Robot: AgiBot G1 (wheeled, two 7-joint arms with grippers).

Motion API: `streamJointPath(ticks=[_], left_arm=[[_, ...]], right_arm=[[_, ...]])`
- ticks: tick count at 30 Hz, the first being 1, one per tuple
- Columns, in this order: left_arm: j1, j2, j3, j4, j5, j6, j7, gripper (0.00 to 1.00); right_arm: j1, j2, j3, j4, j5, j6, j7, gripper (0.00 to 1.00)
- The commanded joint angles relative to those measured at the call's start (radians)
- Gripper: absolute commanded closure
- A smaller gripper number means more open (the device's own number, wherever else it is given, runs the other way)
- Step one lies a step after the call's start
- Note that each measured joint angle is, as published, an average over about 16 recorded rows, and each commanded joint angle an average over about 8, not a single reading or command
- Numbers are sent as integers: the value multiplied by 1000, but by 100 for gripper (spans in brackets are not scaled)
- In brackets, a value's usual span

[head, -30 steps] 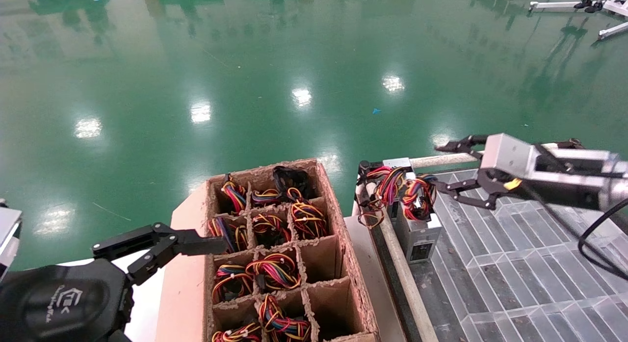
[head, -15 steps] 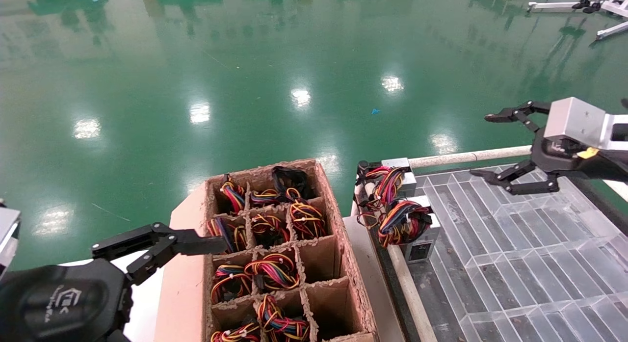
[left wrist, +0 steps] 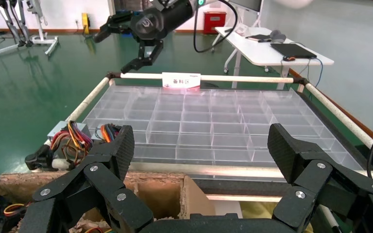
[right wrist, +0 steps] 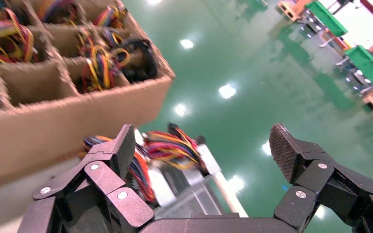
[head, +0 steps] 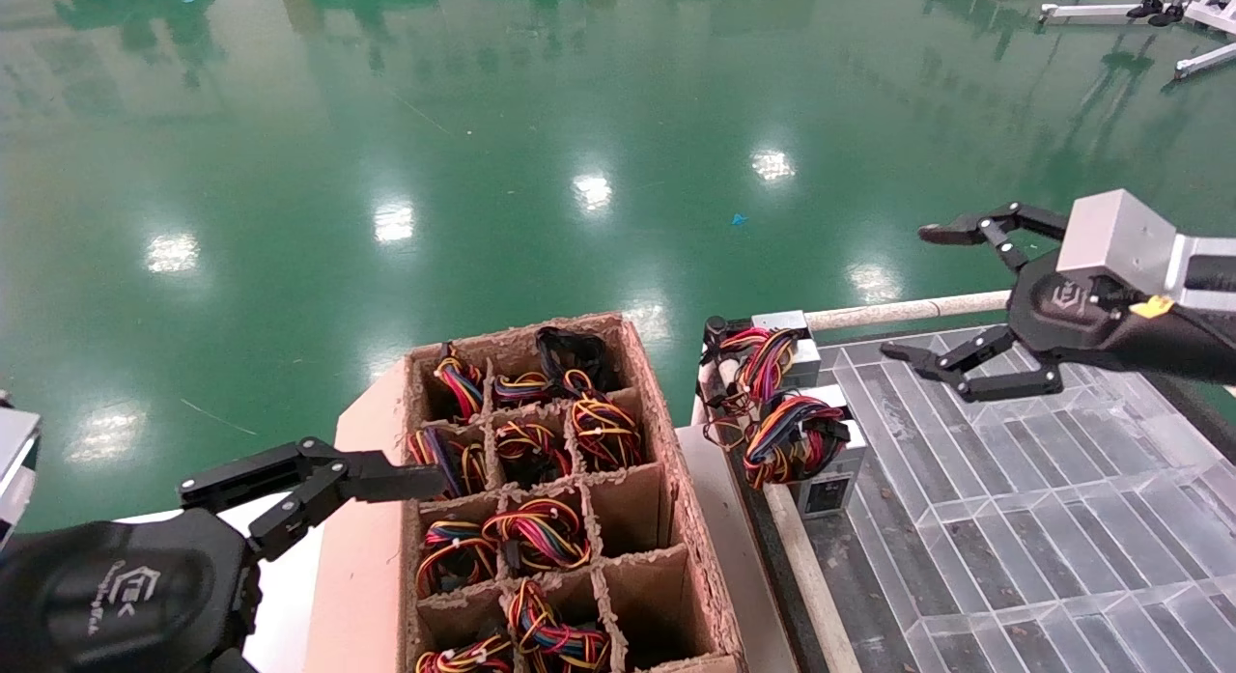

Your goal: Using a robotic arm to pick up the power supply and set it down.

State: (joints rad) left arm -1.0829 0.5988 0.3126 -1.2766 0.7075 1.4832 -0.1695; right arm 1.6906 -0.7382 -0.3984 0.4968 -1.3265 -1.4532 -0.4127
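The right hand point(head: 944, 304) hangs spread wide, empty, above the tray's point(head: 1014, 518) far edge. The power supply point(head: 816, 451) sits apart from it at the tray's corner. The left hand point(head: 319, 480) waits open beside the carton point(head: 676, 518).

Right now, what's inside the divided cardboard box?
The cardboard box holds looped wire bundles in most cells; two cells along its right side look empty. The power supply bodies beneath the wires are covered. The left end effector hovers at its left edge.

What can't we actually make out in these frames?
- Power supply label: head view, too small to read, wires cover its top.
- Second unit behind it: mostly hidden by its wire bundle.
- Cardboard crate: near end cut off by the frame edge.
- Left gripper: wrist and arm cut off at the corner.
- Right gripper: open, empty.
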Motion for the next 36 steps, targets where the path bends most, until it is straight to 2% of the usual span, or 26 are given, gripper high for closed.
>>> streamJointPath(ticks=[1, 36], left_arm=[[0, 0, 0, 0, 0, 0, 0, 0], [0, -1, 1, 0, -1, -1, 1, 0]], right_arm=[[-28, 6, 5, 36, 27, -2, 27, 0], [-513, 106, 99, 656, 497, -35, 500, 0]])
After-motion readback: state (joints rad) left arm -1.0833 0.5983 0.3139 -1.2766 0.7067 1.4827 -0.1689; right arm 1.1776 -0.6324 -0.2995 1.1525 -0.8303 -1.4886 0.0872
